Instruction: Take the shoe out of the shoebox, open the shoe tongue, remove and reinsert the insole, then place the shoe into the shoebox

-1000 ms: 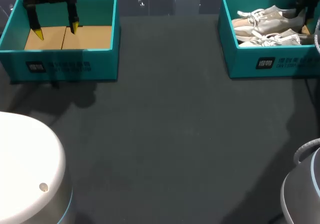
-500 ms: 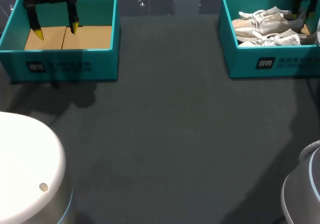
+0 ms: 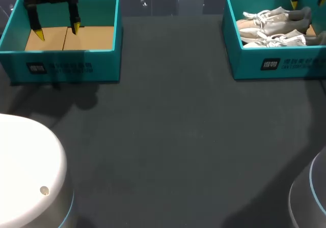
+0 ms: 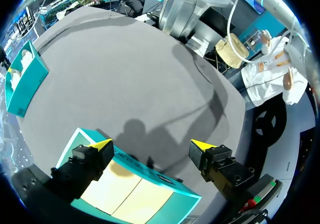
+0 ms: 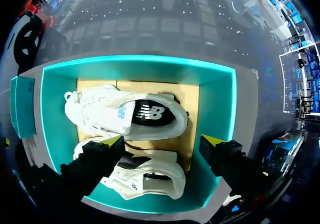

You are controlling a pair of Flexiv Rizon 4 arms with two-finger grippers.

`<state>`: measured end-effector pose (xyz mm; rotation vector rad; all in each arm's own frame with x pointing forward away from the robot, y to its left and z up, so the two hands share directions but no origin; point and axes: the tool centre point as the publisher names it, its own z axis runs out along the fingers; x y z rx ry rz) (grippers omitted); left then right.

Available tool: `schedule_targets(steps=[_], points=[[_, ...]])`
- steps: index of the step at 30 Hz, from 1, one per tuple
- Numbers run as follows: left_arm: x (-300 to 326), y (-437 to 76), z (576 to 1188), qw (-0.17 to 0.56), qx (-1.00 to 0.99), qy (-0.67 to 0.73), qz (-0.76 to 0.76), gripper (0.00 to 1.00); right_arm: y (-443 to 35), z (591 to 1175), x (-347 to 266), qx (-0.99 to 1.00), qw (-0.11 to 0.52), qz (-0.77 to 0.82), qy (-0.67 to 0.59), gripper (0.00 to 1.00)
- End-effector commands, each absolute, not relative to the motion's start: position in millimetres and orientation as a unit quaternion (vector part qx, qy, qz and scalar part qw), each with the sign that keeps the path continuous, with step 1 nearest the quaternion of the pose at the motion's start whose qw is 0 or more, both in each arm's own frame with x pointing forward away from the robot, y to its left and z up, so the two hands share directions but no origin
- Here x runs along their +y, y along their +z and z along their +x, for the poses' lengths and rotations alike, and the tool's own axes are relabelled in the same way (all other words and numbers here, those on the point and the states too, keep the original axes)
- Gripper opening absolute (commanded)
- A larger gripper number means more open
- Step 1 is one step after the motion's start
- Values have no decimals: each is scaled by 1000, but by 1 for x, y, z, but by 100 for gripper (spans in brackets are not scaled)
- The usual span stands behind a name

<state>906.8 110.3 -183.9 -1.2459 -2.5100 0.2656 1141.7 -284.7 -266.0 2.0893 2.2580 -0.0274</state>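
Shoes: two white ones, both in the right box, a teal box at the far right of the table. They lie side by side, laces toward the box's left end, heels toward the right. In the right wrist view the far shoe stands upright w/ its dark lining showing. The near shoe sits just beside it; can't tell if they touch. Brown cardboard floor shows btwn shoes and box walls.

Right end effector hangs over the box's far right part. Its fingers are spread wide w/ nothing in them, one yellow tip above the shoes. In its own wrist view the right end effector has one finger over the near shoe's middle, the other past its heel.

Left end effector hangs over the left box, a 2nd teal box at the far left, well apart from the right one. Its fingers are also spread wide and hold nothing. In the left wrist view the left end effector is above the box's near wall, w/ pale cardboard floor showing inside.
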Motion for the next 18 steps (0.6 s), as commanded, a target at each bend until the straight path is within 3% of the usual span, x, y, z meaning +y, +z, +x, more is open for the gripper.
schedule_targets(steps=[1, 12, 13, 14, 18], points=[[115, -159, 910, 146, -918, 100, -355, 100, -238, 1110, -272, 735, 54, 676, 1, 100], [149, -153, 932, 104, -985, -1, 138, 100, -218, 1077, -242, 741, 16, 671, 2, 100], [157, -152, 933, 60, -982, -18, 177, 100, -218, 1077, -242, 741, 16, 671, 2, 100], [164, -149, 932, 2, -980, -31, 199, 100, -218, 1077, -242, 741, 16, 671, 2, 100], [164, -149, 932, 2, -980, -31, 199, 100, -218, 1077, -242, 741, 16, 671, 2, 100]])
